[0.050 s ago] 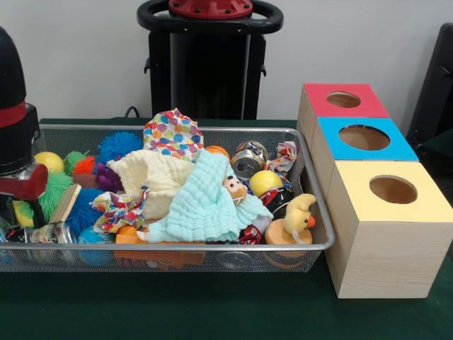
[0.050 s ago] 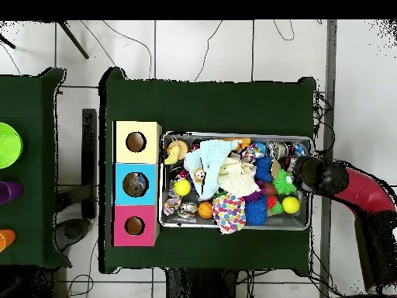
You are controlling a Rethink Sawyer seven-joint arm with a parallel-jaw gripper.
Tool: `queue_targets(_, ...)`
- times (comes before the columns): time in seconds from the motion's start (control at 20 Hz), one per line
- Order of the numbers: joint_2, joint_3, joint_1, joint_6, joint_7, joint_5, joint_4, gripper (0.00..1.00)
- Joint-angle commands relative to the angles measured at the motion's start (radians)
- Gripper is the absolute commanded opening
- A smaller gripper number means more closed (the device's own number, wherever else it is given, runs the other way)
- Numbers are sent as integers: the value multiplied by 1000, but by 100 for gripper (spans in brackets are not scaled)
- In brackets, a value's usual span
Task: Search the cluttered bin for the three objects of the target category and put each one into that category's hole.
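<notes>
A wire mesh bin [image 1: 311, 244] holds a heap of mixed objects. On top lie a mint cloth [image 1: 205, 202], a cream cloth [image 1: 152, 177] and a polka-dot cloth [image 1: 172, 133]. A silver can [image 1: 248, 163], a yellow ball [image 1: 265, 180] and a yellow duck toy [image 1: 297, 216] sit at the bin's right end. Spiky balls, blue [image 1: 119, 145] and green [image 1: 53, 191], lie on the left. My gripper [image 1: 21, 188] hangs low over the bin's left end; in the overhead view the gripper [image 2: 308, 174] is over the right end. Its tips are hidden.
Three wooden boxes stand beside the bin, each with a round hole: red top [image 1: 343, 99], blue top [image 1: 364, 138], yellow top [image 1: 393, 190]. Something shows inside the blue box's hole [image 2: 136, 185]. A crushed can [image 1: 42, 234] and a wooden block [image 1: 65, 204] lie near the gripper.
</notes>
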Motion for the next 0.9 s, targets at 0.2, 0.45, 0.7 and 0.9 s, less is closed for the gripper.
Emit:
queue_targets(0.2,4,150,-8,27,-259,-41,-66,100)
queue_targets(0.45,1,150,-2,32,-246,-37,-69,100)
queue_targets(0.7,1,148,3,37,-234,-31,-74,100)
queue_targets(0.9,0,154,-3,34,-239,-31,-66,0)
